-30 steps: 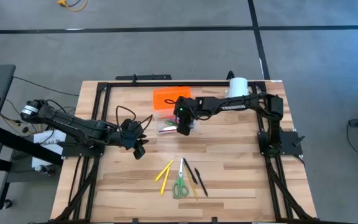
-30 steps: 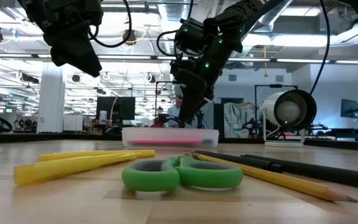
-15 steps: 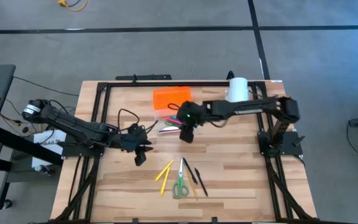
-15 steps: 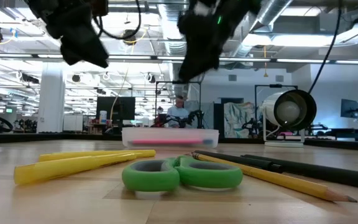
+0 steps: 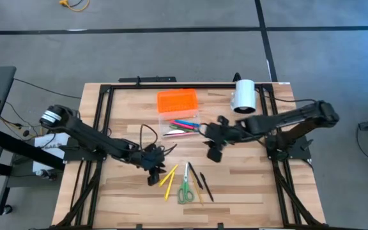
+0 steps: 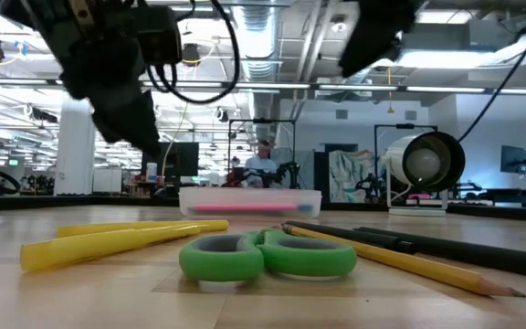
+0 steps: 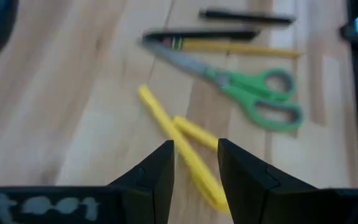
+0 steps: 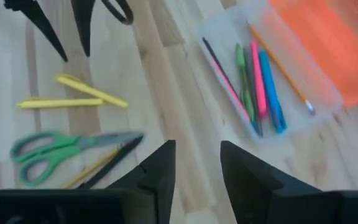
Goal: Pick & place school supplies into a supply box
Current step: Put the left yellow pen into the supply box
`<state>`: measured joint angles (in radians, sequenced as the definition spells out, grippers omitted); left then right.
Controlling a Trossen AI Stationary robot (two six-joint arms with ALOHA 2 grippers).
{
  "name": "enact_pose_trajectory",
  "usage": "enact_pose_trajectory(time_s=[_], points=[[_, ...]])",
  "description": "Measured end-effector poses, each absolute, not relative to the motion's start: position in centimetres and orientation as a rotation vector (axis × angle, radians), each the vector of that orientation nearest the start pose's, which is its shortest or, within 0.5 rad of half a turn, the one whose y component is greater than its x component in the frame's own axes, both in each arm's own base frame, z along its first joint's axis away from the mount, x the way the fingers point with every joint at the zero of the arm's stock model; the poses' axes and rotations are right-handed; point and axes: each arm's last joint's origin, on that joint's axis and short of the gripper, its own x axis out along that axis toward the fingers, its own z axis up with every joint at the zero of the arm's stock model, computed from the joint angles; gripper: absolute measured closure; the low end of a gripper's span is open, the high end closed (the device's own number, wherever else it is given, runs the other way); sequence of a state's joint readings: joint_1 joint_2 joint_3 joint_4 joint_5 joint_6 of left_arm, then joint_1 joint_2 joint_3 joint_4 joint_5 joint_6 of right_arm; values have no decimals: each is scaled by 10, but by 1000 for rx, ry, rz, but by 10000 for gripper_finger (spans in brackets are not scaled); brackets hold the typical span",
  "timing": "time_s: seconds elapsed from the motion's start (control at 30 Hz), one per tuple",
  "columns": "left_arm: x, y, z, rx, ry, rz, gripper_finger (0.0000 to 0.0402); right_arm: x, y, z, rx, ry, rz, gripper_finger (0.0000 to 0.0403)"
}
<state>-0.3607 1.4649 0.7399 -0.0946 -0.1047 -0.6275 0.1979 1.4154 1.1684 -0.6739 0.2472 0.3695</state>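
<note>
The supply box's clear tray point(image 5: 181, 126) lies open at mid-table with several coloured pens point(image 8: 253, 84) in it; its orange lid point(image 5: 176, 101) lies just beyond. Toward the near edge lie two yellow pens point(image 5: 168, 179), green-handled scissors point(image 5: 184, 189), a yellow pencil and black pens point(image 5: 204, 186), all flat on the wood. My left gripper point(image 7: 195, 163) is open, slanting down just above the yellow pens point(image 7: 178, 138) without touching them. My right gripper point(image 8: 194, 163) is open and empty, raised above the table to the right of the tray, between it and the loose supplies.
A white cylinder point(image 5: 243, 96) lies at the far right of the table. A black frame point(image 5: 101, 121) borders the tabletop. Bare wood point(image 5: 248, 179) shows on the near right and left of the loose supplies.
My right gripper has risen out of the tray and gone toward the table's right and near edges. My left gripper has sunk and gone toward the near edge and right, coming just over the yellow pens. Nothing on the table has moved.
</note>
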Motion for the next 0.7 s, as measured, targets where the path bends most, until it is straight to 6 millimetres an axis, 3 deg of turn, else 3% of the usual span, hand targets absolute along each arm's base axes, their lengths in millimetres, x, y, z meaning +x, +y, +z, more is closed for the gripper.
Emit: enact_pose_trajectory(time_s=[0.37, 0.7], points=[[290, -122, 145, -381, 878, 41, 290, 207, 86, 262, 247, 829, -334, 284], [304, -126, 140, -266, 963, 112, 290, 179, 104, 258, 293, 773, -363, 284]])
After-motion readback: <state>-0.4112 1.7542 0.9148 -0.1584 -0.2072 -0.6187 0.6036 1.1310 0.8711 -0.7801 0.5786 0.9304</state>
